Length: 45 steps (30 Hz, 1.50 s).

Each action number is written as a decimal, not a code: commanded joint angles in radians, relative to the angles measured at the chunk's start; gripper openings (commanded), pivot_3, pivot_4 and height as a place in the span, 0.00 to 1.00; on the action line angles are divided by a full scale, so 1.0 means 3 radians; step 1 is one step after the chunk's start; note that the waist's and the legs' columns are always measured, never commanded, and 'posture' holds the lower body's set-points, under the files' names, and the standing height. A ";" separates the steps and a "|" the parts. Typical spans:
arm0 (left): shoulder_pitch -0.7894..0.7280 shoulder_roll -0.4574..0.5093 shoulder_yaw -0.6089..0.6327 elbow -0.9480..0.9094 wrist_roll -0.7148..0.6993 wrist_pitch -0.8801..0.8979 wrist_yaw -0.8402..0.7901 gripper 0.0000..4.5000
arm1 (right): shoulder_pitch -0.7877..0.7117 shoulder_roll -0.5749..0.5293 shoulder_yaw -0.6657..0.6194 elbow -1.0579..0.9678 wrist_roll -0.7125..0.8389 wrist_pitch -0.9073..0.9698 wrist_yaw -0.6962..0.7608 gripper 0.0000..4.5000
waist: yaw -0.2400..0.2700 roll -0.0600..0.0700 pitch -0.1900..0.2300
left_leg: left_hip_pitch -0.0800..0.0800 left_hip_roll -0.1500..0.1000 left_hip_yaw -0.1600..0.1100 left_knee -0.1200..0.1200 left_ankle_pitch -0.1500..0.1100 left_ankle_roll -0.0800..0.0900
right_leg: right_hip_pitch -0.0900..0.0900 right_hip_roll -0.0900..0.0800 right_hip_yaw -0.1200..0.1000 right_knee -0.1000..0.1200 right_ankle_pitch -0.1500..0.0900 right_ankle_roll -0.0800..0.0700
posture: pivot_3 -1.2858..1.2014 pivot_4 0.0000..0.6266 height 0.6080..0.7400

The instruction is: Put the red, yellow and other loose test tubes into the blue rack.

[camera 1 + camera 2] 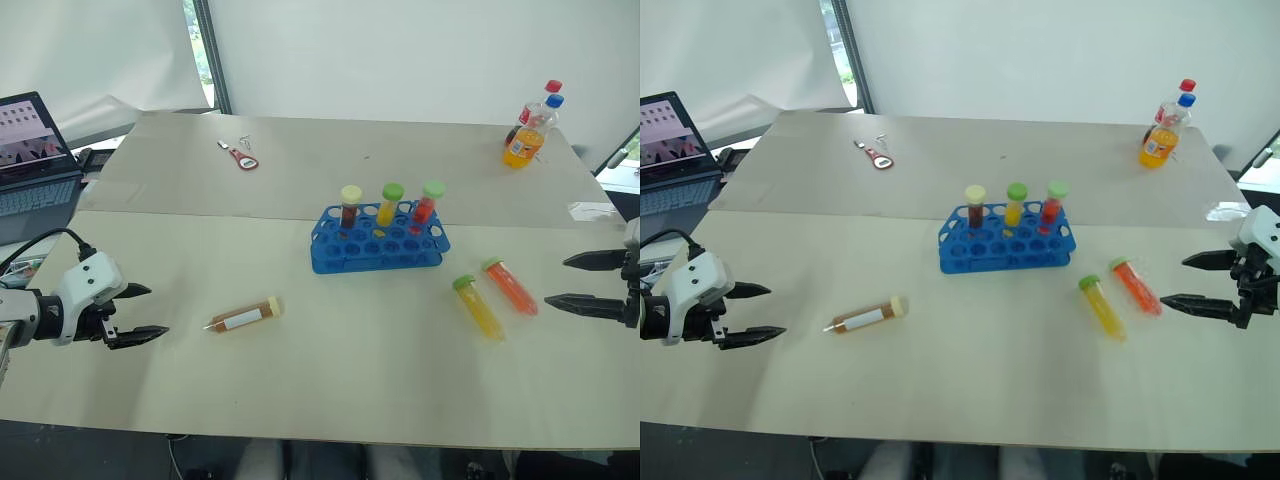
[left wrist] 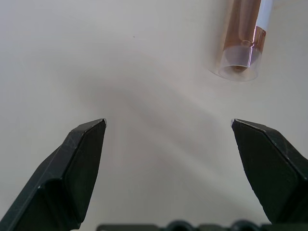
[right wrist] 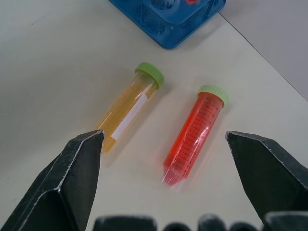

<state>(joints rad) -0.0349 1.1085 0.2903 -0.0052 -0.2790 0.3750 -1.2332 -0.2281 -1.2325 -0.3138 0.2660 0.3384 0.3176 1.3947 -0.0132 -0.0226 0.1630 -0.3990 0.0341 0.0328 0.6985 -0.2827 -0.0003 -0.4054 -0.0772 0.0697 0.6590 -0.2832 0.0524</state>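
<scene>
1. Right gripper (image 1: pixel 1188 282): fingers spread wide, nothing between them, hovering just beside 2 loose tubes at the table's (image 1: pixel 330 400) right side.
2. Left gripper (image 1: pixel 142 311): likewise spread and empty, aimed toward the brown tube (image 1: pixel 245 316), some way short of it.
3. Red tube (image 3: pixel 192 135) and yellow tube (image 3: pixel 129 107): lying flat, side by side, apart, green caps toward the blue rack (image 1: pixel 378 240).
4. Brown tube: lying alone left of the rack, cream cap toward it, white label facing up.
5. Blue rack: centre of table, 3 capped tubes already upright in the back row, front holes free.
6. Handling, judged: light, rigid, smooth plastic; round bodies likely to roll if nudged. Sealed caps make spillage unlikely.
7. Grip point, judged: across the barrel close below the cap, leaving the tapered end free to enter a hole; tilting upright needed before insertion.
</scene>
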 commanded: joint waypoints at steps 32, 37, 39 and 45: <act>-0.1342 -0.0636 -0.0877 -0.1160 -0.0695 0.0686 0.0137 0.99 | -0.0959 0.0200 0.0874 -0.0357 -0.0377 0.1340 -0.0938 1.00 | -0.0019 0.0000 0.0000 | -0.0010 -0.0002 -0.0004 0.0017 0.0000 0.0000 | -0.0006 0.0001 0.0001 0.0017 0.0000 0.0000 | 0.52 0.24 0.81; -0.1567 -0.0829 -0.1136 -0.1370 -0.0751 0.0718 0.0139 0.99 | -0.1616 0.0391 0.1551 0.0042 -0.0705 0.1818 -0.0927 1.00 | -0.0009 0.0000 0.0000 | -0.0021 -0.0004 -0.0006 0.0024 0.0001 0.0000 | -0.0016 0.0001 0.0002 0.0017 0.0001 0.0000 | 0.52 0.24 0.81; -0.1645 -0.0899 -0.1211 -0.1375 -0.0737 0.0694 0.0149 0.99 | -0.1824 0.0498 0.1765 0.0282 -0.0834 0.1838 -0.0885 1.00 | -0.0007 0.0000 0.0000 | -0.0022 -0.0004 -0.0006 0.0024 0.0001 0.0000 | -0.0016 0.0001 0.0001 0.0016 0.0001 0.0000 | 0.52 0.24 0.81; -0.1763 -0.1024 -0.1419 -0.1364 -0.0645 0.0555 0.0142 0.99 | -0.2281 0.0796 0.2221 0.1107 -0.1220 0.1602 -0.0745 1.00 | 0.0002 0.0000 0.0000 | -0.0026 -0.0007 -0.0006 0.0026 0.0001 0.0000 | -0.0018 0.0000 0.0000 0.0014 0.0001 0.0000 | 0.52 0.24 0.81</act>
<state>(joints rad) -0.5433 0.8086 -0.1345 -0.3941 -0.4780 0.5665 -1.1907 -0.8818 -0.9866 0.3458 0.5525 0.0110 0.8348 1.1574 -0.0126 -0.0225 0.1630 -0.4067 0.0320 0.0311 0.7062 -0.2824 -0.0003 -0.4109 -0.0773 0.0698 0.6634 -0.2830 0.0523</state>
